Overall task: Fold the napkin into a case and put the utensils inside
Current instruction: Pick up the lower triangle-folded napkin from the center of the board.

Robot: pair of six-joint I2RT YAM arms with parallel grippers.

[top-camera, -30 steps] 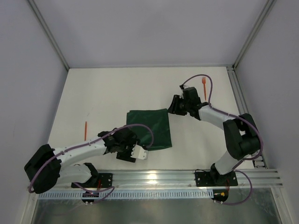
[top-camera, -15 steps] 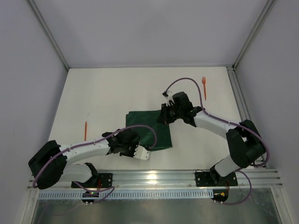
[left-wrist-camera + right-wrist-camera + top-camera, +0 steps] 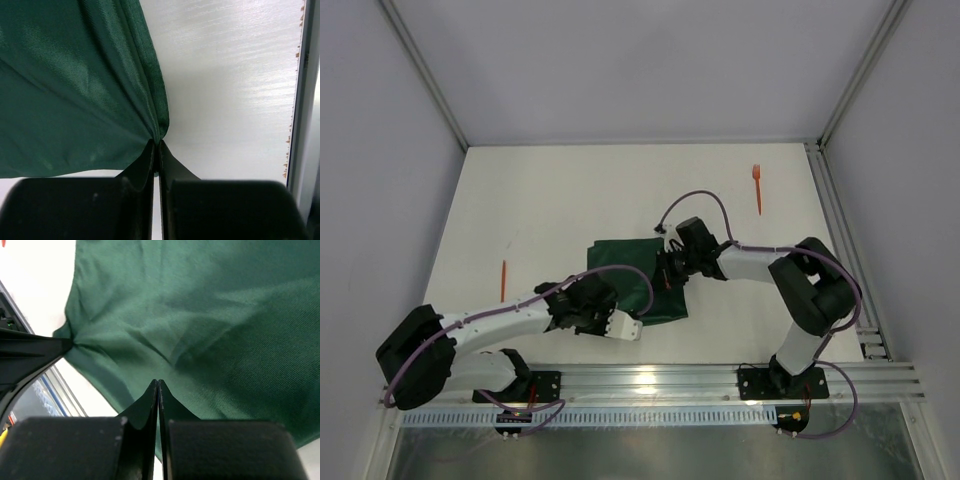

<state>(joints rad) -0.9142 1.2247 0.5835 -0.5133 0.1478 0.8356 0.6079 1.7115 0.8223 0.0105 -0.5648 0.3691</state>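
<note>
Central napkin (image 3: 623,263), fork (image 3: 757,188) behind-right of it, seemingly second utensil (image 3: 503,281) at left

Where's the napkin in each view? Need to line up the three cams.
Top external: napkin sits mid-frame.
Left wrist: it fills the upper left, with its corner pinched in the left claw at bottom centre.
Right wrist: it fills most of the frame, from top to lower right.
Shared landmark: that pinched corner. It shows at the left edge in the right wrist view and on the napkin's near edge in the top view.
</note>
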